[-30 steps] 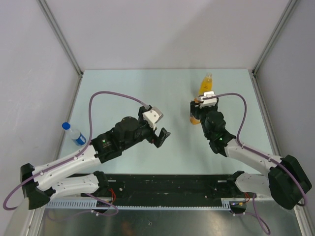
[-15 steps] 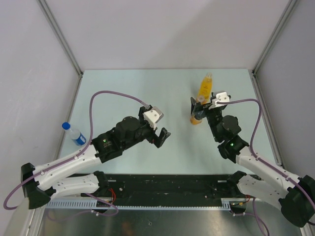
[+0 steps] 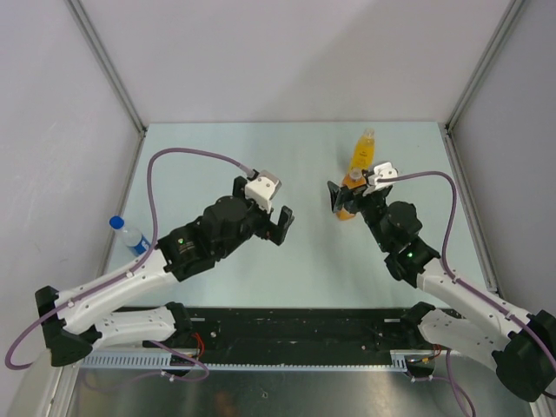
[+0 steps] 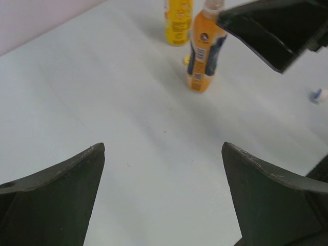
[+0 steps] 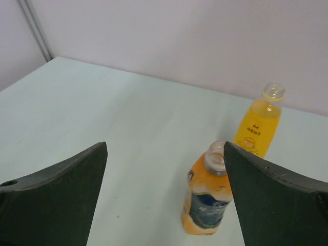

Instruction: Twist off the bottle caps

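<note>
**Three bottles, two bare necks, both grippers wide open and empty**

Three bottles are on the table (image 3: 217,148): a yellow bottle (image 5: 258,124), an orange bottle (image 5: 206,197) and a water bottle (image 3: 132,238). The yellow and orange ones stand near each other at the far right. The water bottle is well apart from them, at the left edge.

Two caps can be made out. One blue cap (image 3: 115,223) sits on the water bottle. One yellow cap (image 4: 186,60) lies on the table just beside the orange bottle's base. A small pale thing (image 4: 318,96) further off is too blurred to name. The yellow and orange bottles have bare necks.

The left gripper (image 4: 163,148) is spread fully and grips nothing, hanging over bare table and facing the two bottles. The right gripper (image 5: 165,146) is spread just as wide and is also empty. It is above the orange bottle, with one of its fingers (image 4: 266,31) close beside the neck; whether they touch I cannot tell.

The yellow and orange bottles are upright, long axis vertical, mouths up. The water bottle looks upright too, cap uppermost, though the overhead angle leaves that unsure.
</note>
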